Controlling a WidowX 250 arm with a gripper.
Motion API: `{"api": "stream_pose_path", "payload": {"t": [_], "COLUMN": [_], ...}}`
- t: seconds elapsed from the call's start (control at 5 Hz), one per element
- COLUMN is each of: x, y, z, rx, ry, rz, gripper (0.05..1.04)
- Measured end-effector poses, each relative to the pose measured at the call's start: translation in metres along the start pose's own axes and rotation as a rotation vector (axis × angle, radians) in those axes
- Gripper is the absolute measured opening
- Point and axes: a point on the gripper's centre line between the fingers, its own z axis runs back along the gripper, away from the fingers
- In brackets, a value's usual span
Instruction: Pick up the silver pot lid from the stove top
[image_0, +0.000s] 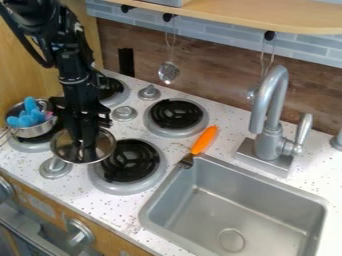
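Your gripper (83, 154) hangs down at the left of the scene, over the round metal-rimmed piece (104, 149), which could be a lid or a shallow pan. The tips come down within its rim, near the middle, and overlap it in the view. You cannot tell from here whether the gripper is closed on it, or whether the piece rests on something or hangs clear.

Check the contact before you put any load on it. A grip centred on the piece should keep it level; one caught off to a side would likely let it tip or swing. Keep any lift slow and straight, since a smooth metal rim may slip. Mind the left side: the metal pot (32, 132) with the blue toy (29, 116) in it stands very near, and a sideways drift could knock it. On the near side, the grey knob (55, 168) looks close under the rim, and the black-coiled burner (131, 161) lies just to the right.

The arm (75, 67) enters from the upper left and drops almost upright, its wrist above the piece, so a vertical approach suits this pose. Its bulk hides part of the stove behind it, so judge clearance there with care.
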Motion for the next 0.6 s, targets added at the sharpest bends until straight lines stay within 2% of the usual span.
{"api": "stream_pose_path", "payload": {"t": [0.2,0.4,0.6], "x": [0.008,0.019,0.027], "y": [-0.008,-0.02,-0.039], "z": [-0.016,-0.022,-0.032], "rx": [-0.006,-0.026,-0.037], "ry": [0.006,-0.001,0.012], "rz": [-0.022,-0.052,-0.087], "gripper": [0.317,0.317,0.317]}}
